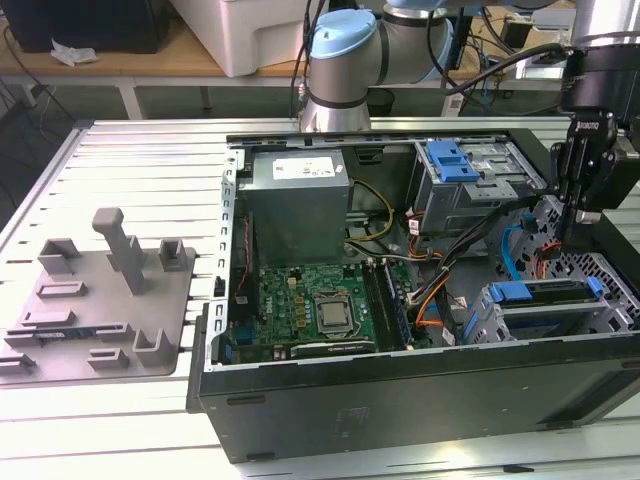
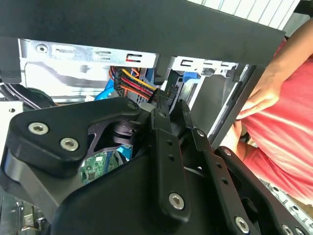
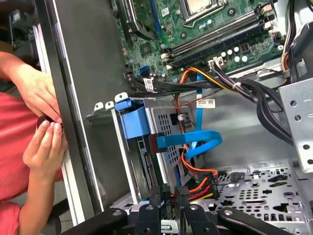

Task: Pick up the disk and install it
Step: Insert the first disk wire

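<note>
1. Closest to you in both wrist views is the gripper (image 3: 167,193), its black linkage above the computer case (image 1: 400,395) and only its fingertips down at about the rim. It is part open.
2. Your disk (image 1: 545,293) sits in the drive cage (image 3: 166,129) at the exterior view's right. In the first wrist view its blue carrier shows at the cage mouth.
3. Your gripper hangs just beside that cage, near the blue flat cable (image 3: 198,139) and the red and orange wires (image 3: 195,183).
4. You also have a person's hands (image 3: 41,142) held together beyond the case, handling a small dark object.
5. Further off, the motherboard (image 1: 310,295) lies on the case floor, and a grey fixture plate (image 1: 100,300) sits outside the case at the exterior view's left.
</note>
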